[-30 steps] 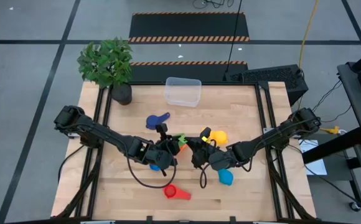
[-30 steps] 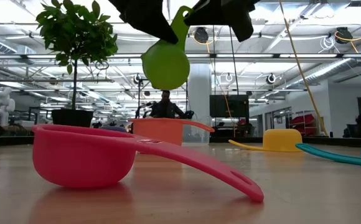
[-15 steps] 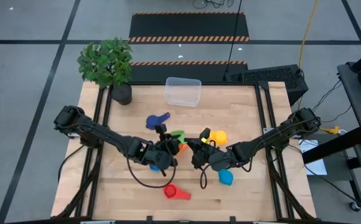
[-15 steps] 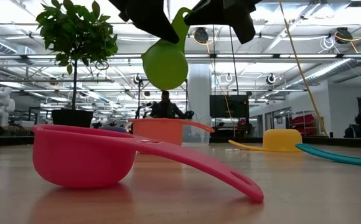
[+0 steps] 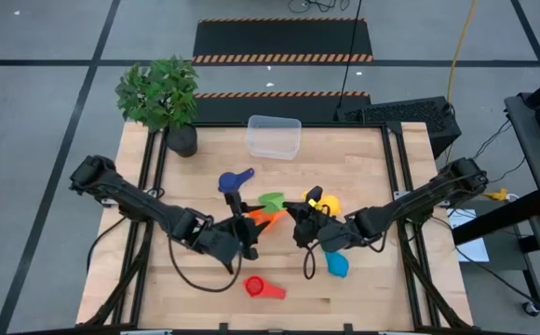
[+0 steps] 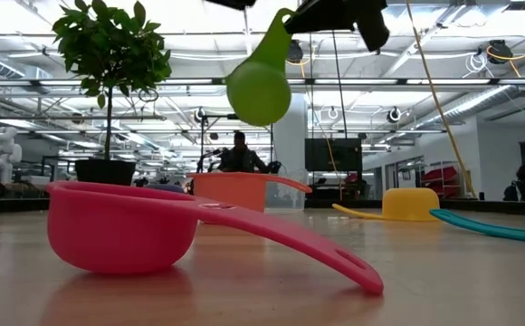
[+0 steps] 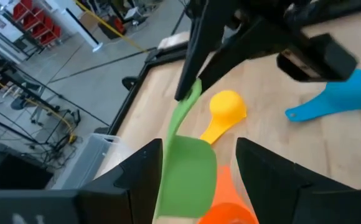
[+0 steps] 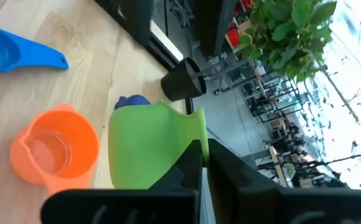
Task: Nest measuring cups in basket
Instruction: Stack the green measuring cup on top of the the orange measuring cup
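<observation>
Wooden table (image 5: 363, 279) below, the right gripper (image 5: 295, 216) pinches the green cup (image 5: 272, 202) by its handle above the orange cup (image 5: 259, 219), while the spread left gripper (image 5: 249, 237) sits beside it, presumably a handover.

left hand (image 5: 248, 234) parted, right hand (image 5: 297, 216) clamped

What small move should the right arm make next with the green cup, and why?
Probably lower the green measuring cup into the orange measuring cup below it: the right gripper pinches its handle in the air, and the left gripper stands open, no longer gripping it.
</observation>
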`<state>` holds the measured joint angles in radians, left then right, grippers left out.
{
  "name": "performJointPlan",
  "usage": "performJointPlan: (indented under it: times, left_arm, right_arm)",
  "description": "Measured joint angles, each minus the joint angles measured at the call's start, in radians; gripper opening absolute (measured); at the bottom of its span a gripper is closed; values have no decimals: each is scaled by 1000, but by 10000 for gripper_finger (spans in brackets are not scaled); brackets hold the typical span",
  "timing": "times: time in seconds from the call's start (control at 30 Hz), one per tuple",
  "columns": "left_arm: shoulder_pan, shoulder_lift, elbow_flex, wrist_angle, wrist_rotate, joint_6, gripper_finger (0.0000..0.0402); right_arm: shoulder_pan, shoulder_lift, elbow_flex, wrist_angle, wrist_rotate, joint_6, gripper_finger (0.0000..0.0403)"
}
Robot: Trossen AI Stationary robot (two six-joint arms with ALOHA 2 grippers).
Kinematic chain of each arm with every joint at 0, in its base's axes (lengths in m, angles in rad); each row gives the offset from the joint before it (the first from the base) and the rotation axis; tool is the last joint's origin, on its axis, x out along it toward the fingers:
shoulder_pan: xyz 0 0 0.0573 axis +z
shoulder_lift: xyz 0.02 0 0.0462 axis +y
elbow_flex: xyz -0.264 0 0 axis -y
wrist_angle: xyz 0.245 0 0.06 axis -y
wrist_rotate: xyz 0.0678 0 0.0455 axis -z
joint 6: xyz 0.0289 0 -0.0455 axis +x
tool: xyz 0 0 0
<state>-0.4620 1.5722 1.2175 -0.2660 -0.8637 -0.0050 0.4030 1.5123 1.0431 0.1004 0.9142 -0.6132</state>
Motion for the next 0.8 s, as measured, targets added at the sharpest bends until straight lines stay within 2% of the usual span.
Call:
performJointPlan:
  times: [0.27, 0.4, 0.63, 0.8]
  left_arm:
    - [-27, -27, 0, -31, -1, 11, 209]
    - [-21, -26, 0, -28, -4, 30, 209]
    - [2, -26, 0, 32, 5, 74, 209]
    - [6, -26, 0, 115, 62, 131, 209]
  right_arm:
    - [22, -103, -1, -117, -3, 120, 0]
    - [43, -185, -50, -130, -3, 160, 0]
    - [70, -361, -199, 23, -34, 182, 0]
    - [83, -467, -295, 135, -60, 176, 0]
